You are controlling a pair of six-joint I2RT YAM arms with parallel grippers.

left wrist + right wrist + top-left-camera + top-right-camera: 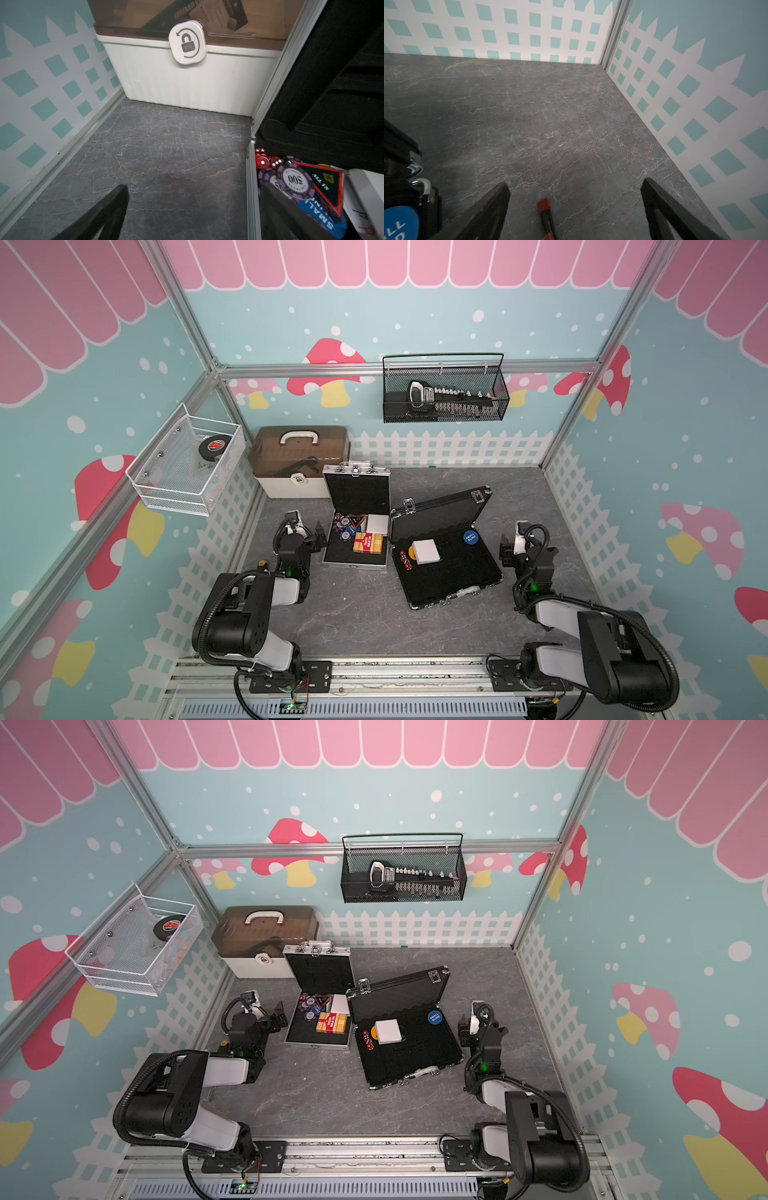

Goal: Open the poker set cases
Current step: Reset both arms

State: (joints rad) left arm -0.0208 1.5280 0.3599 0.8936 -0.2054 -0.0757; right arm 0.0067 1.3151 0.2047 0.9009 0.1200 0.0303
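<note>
Both poker set cases lie open on the grey table in both top views. The smaller silver case (356,494) (321,974) has its lid upright and holds chips, cards and a white box. The larger black case (457,574) (419,1054) has its lid propped back and holds a white box, red dice and a blue disc. My left gripper (318,536) (195,187) is open just left of the silver case's rim (252,187), one finger near the chips. My right gripper (505,549) (576,182) is open over bare table, right of the black case's latch corner (420,187).
A beige box with a brown lid (297,464) (187,83) stands at the back left behind the silver case. A white wire basket (187,464) and a black mesh basket (444,393) hang on the walls. A red-tipped cable (544,204) shows under my right wrist.
</note>
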